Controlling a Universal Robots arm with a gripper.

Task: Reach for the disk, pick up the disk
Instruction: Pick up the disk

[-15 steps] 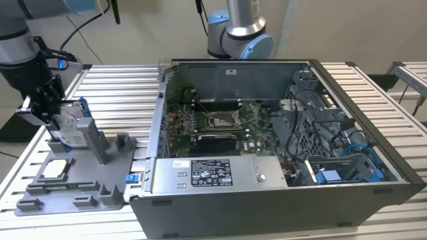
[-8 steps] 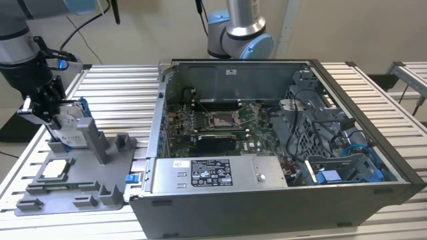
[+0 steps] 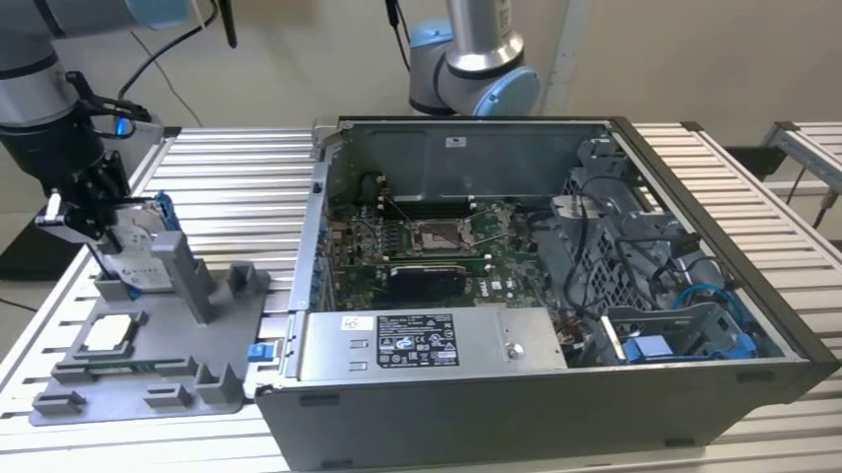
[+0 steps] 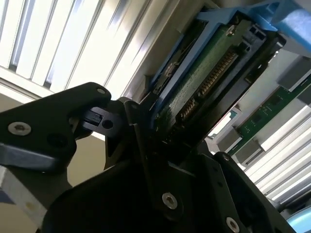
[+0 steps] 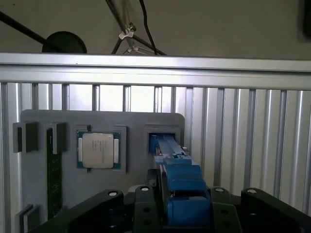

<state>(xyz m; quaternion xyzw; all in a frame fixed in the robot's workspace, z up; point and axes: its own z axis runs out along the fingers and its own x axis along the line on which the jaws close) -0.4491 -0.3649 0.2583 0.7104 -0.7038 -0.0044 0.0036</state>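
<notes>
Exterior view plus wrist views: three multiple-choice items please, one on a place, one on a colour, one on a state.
1. Where is the disk? A. in the grey fixture beside the computer case B. inside the case C. on the floor
2. The disk's bracket is: A. red B. blue C. yellow
3. The computer case is: A. closed B. wrapped C. open
A, it stands in the fixture, at the gripper; B, blue in both wrist views; C, its motherboard shows.

Open PC case (image 3: 526, 419) on slatted table (image 3: 237, 172), power supply (image 3: 414, 340) inside, up front. Grey tray (image 3: 145, 374) just beside, exterior view's left, square chip (image 3: 116, 332) in its pocket.
</notes>
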